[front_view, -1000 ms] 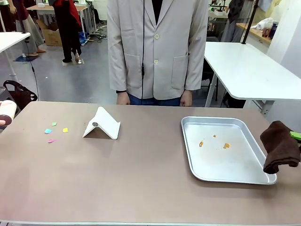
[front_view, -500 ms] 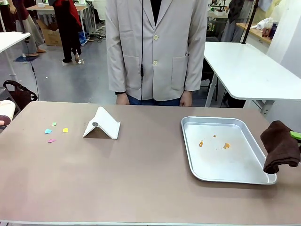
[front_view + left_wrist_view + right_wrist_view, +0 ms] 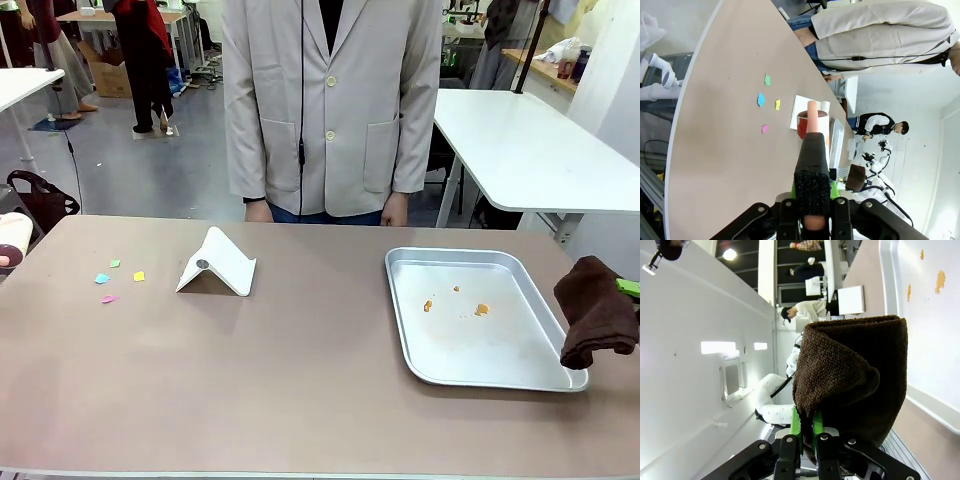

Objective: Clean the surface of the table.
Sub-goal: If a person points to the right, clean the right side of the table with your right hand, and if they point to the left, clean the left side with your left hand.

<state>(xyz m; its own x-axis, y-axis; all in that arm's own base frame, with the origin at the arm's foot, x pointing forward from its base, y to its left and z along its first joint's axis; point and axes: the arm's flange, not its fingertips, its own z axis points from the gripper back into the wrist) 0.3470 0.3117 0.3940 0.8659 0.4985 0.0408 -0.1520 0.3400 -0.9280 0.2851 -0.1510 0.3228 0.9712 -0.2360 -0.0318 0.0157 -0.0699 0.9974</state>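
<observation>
1. Counter (image 3: 300, 390) spreads before me, a person at its far edge.
2. One tray (image 3: 500, 383), at the right, holds three orange crumbs (image 3: 482, 309).
3. My right gripper (image 3: 806, 429), beside the tray, clamps a hanging brown cloth (image 3: 597, 310).
4. My left gripper (image 3: 813, 212), at the left end, clasps a pink-handled tool (image 3: 812, 150).
5. Four paper scraps (image 3: 102, 278) lie near one white stand (image 3: 217, 265).

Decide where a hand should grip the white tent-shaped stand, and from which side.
Probably pinch the stand by its top ridge, from above: two sloping panels meet in a narrow fold, while its base splays wide on the table.
</observation>
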